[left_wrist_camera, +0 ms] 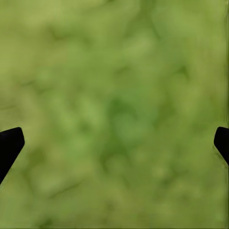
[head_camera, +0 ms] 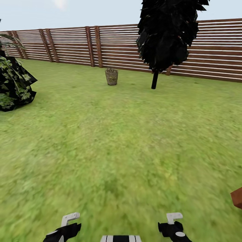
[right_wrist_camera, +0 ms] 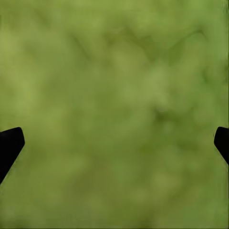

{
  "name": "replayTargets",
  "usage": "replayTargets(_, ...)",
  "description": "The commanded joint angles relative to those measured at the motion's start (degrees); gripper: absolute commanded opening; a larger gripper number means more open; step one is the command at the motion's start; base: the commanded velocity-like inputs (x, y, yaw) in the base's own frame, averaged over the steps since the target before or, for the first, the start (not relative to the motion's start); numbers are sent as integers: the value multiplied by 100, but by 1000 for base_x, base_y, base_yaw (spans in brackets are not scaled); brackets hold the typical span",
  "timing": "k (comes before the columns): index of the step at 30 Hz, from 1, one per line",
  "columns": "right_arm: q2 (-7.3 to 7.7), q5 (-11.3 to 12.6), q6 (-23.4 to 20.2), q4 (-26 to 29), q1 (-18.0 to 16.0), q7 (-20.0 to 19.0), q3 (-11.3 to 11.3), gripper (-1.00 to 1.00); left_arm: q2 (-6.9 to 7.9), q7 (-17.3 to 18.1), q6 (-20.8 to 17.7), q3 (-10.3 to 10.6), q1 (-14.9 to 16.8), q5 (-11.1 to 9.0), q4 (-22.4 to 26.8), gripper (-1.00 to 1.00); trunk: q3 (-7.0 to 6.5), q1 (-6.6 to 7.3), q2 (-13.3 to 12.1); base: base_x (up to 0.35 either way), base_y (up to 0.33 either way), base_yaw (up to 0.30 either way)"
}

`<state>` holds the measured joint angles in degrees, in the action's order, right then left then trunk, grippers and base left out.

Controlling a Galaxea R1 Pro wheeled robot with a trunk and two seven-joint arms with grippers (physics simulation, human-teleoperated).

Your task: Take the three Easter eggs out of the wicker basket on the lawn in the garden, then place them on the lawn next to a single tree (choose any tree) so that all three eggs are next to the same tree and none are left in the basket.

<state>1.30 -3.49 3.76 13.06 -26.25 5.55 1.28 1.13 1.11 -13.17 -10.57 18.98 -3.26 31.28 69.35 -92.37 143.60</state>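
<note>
Wicker basket far off on the lawn, both tools spread wide with nothing in them.

Head view: the wicker basket [head_camera: 111, 76] stands upright on the lawn [head_camera: 121, 141] well ahead, near the slatted wooden fence [head_camera: 67, 43] and just to the left of a narrow black tree [head_camera: 168, 33]; its contents cannot be made out from here. A dark leafy bush [head_camera: 15, 84] sits at the left edge, and a brown corner of something [head_camera: 237, 197] pokes in at the right edge. The left arm [head_camera: 64, 230] and right arm [head_camera: 173, 228] show low at the near edge, apart from each other.
Left wrist view: the left tool [left_wrist_camera: 114, 143] hangs over blurred grass, its dark fingertips [left_wrist_camera: 9, 145] far apart, holding nothing.
Right wrist view: the right tool [right_wrist_camera: 114, 143] likewise has its fingertips [right_wrist_camera: 9, 145] spread wide over bare grass, nothing between them.
</note>
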Motion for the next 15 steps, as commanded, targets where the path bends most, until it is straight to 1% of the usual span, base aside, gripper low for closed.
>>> replayTargets(1, 1, -37, 11, -5, -3, 25, 13, 100, -2, 12, -36, -16, 1, -34, 10, 100, 4, -2, 1, 323, 0, 27)
replayTargets(12, 2, -29, 9, -5, -3, 25, 13, 100, -3, 12, -35, -16, 1, -34, 10, 100, 4, -2, 1, 323, 0, 3)
replayTargets(15, 2, -29, 10, -5, -3, 25, 13, 100, -6, 12, -29, -16, 1, -34, 23, 100, 4, -2, 1, 188, 0, 0)
